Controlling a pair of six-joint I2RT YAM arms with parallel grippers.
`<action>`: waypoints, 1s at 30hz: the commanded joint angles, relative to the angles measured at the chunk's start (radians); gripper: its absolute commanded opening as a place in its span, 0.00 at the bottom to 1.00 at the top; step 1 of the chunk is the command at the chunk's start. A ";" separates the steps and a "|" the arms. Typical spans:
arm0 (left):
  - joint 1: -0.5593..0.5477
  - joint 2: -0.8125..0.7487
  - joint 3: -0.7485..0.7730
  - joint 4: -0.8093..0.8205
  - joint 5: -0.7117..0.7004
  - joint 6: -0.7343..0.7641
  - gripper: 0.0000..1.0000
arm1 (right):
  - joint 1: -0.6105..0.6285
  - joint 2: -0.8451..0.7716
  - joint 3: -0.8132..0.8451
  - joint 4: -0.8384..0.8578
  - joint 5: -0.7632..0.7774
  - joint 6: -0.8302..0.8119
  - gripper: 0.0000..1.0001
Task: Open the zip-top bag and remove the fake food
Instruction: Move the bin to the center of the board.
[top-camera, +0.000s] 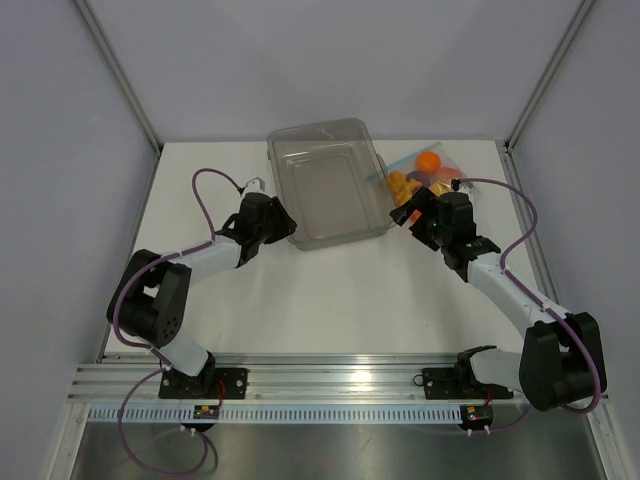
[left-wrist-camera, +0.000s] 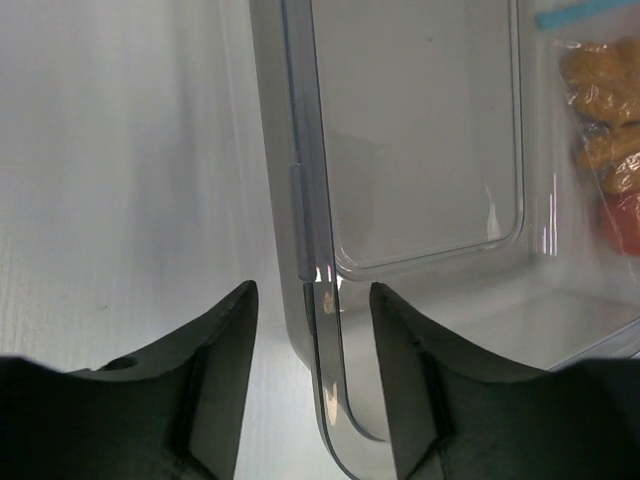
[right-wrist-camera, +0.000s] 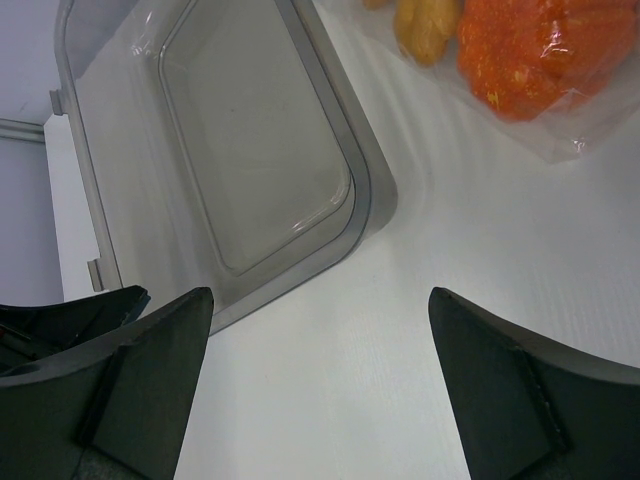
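**Top external view**
- Worktop (top-camera: 330, 300): white, carrying everything listed below.
- Tub (top-camera: 330, 240): rigid, clear, rectangular, set at a slant on the far middle of the worktop, nothing inside it.
- Zip-top bag (top-camera: 442, 160): thin clear plastic, lying flat just beside the tub's right wall; a light-blue strip runs along its tub-side edge.
- Fake food (top-camera: 405, 185): orange, yellow, purple and red pieces bunched inside the bag.
- Left gripper (top-camera: 288, 225): at the tub's near-left corner.
- Right gripper (top-camera: 405, 212): near the tub's near-right corner, at the near end of the bag; whether it touches the bag cannot be told here.

**Left wrist view**
- Left gripper (left-wrist-camera: 312, 380): jaws apart, straddling the tub's corner wall, one finger outside and one inside; a sliver of gap shows on each side of the wall, so no clamp is visible.
- Tub (left-wrist-camera: 300, 150): rim runs up the middle of the view.
- Worktop (left-wrist-camera: 120, 150): bare surface to the left of the tub.
- Zip-top bag (left-wrist-camera: 590, 12): blue strip at the top right corner, seen through the tub's far wall.
- Fake food (left-wrist-camera: 600, 90): yellow-orange and red pieces, blurred.

**Right wrist view**
- Right gripper (right-wrist-camera: 320, 380): jaws wide apart, only worktop (right-wrist-camera: 480, 250) between them, holding nothing.
- Tub (right-wrist-camera: 360, 180): rounded corner at upper left, clear of both fingers.
- Zip-top bag (right-wrist-camera: 580, 125): crinkled clear plastic at the upper right, ahead of the fingers and apart from them.
- Fake food (right-wrist-camera: 530, 50): a large orange piece and a yellow one, inside the bag.
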 joint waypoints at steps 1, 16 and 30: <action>-0.002 -0.022 0.032 0.054 -0.004 0.020 0.47 | -0.004 -0.020 0.005 0.014 -0.023 0.003 0.97; -0.001 -0.102 0.008 -0.006 -0.129 0.021 0.00 | -0.004 -0.012 0.005 0.013 -0.016 0.002 0.97; 0.174 -0.217 -0.100 -0.052 -0.116 -0.039 0.00 | -0.004 -0.017 0.004 0.006 -0.005 -0.004 0.97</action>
